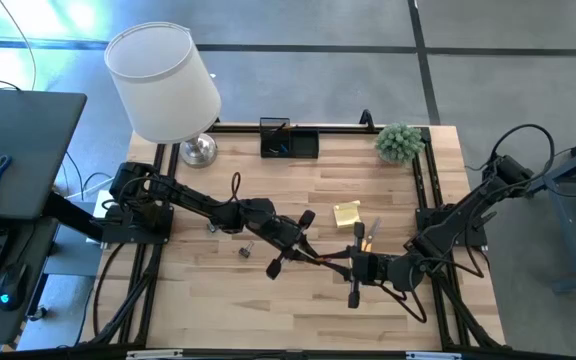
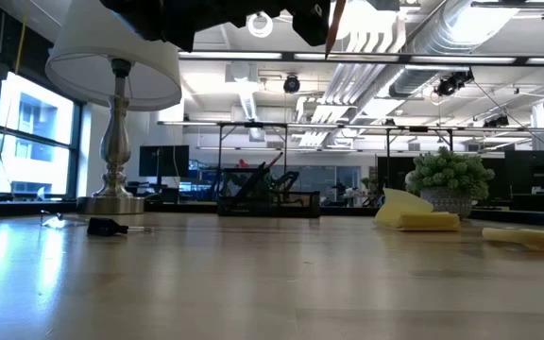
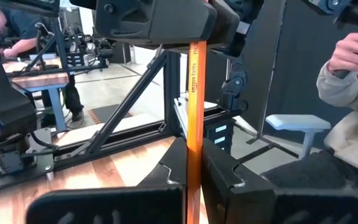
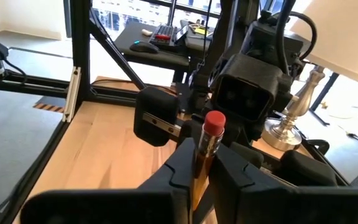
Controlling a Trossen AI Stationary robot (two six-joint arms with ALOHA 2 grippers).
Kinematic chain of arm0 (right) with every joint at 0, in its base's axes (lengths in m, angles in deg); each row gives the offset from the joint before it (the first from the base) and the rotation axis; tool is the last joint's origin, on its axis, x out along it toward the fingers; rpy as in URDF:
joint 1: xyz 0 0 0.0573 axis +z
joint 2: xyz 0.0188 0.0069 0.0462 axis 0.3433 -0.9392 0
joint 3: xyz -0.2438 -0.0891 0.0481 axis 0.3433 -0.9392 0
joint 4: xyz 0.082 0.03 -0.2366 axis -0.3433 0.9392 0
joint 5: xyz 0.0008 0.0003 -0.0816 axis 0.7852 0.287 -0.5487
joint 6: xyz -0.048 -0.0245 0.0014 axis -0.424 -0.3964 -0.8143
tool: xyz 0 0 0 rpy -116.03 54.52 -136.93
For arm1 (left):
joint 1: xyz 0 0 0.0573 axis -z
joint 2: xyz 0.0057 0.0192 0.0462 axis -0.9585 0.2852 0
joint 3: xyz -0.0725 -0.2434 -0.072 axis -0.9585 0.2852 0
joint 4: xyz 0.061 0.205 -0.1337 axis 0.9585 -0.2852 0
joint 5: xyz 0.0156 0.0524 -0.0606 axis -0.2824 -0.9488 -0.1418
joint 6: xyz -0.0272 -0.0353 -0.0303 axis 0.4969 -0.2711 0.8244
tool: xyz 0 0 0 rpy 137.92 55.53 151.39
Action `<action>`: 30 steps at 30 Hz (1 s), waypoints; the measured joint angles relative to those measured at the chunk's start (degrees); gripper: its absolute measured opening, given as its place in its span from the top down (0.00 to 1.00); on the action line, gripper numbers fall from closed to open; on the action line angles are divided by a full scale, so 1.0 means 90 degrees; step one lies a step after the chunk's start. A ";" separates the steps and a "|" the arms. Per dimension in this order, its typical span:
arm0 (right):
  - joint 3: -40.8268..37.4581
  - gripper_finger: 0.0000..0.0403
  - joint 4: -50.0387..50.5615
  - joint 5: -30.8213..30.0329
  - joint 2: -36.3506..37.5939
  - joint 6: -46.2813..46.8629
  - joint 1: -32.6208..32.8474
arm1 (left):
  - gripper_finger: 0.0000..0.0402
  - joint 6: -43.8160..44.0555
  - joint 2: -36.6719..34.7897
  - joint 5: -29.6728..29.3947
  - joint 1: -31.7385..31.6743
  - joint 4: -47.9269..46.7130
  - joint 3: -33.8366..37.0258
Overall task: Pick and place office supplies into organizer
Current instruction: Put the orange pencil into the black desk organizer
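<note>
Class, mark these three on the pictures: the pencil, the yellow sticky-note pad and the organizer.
pencil (image 4: 214, 122), right wrist view, on its red eraser.
yellow sticky-note pad (image 1: 347, 213), high view, on its top sheet.
organizer (image 1: 303, 146), high view, on its lower tray compartment.

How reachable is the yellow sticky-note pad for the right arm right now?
Probably not yet. The right pincer is shut on the pencil, which the left pincer also grips, so it is occupied. The sticky-note pad itself lies nearby, uncovered.

Both arms raised mid-table, wrists facing each other. Left gripper (image 3: 194, 180) clamped on one end of a pencil (image 3: 193, 106); right gripper (image 4: 204, 163) closed on its eraser end.
</note>
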 joint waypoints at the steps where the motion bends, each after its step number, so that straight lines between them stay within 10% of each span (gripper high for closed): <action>1: 0.0000 0.95 0.0005 0.0000 0.0000 -0.0018 -0.0020 | 1.00 -0.0002 0.0000 0.0003 0.0000 0.0000 0.0000; 16: -0.0002 0.98 0.0153 -0.0193 -0.0005 0.0071 -0.0184 | 0.79 0.0260 -0.0027 -0.0385 -0.0011 -0.0319 -0.0002; 30: -0.0007 0.98 0.1670 -0.1321 0.0140 0.1107 -0.0585 | 0.66 0.0195 -0.1646 -0.0956 -0.0532 -0.3870 0.0002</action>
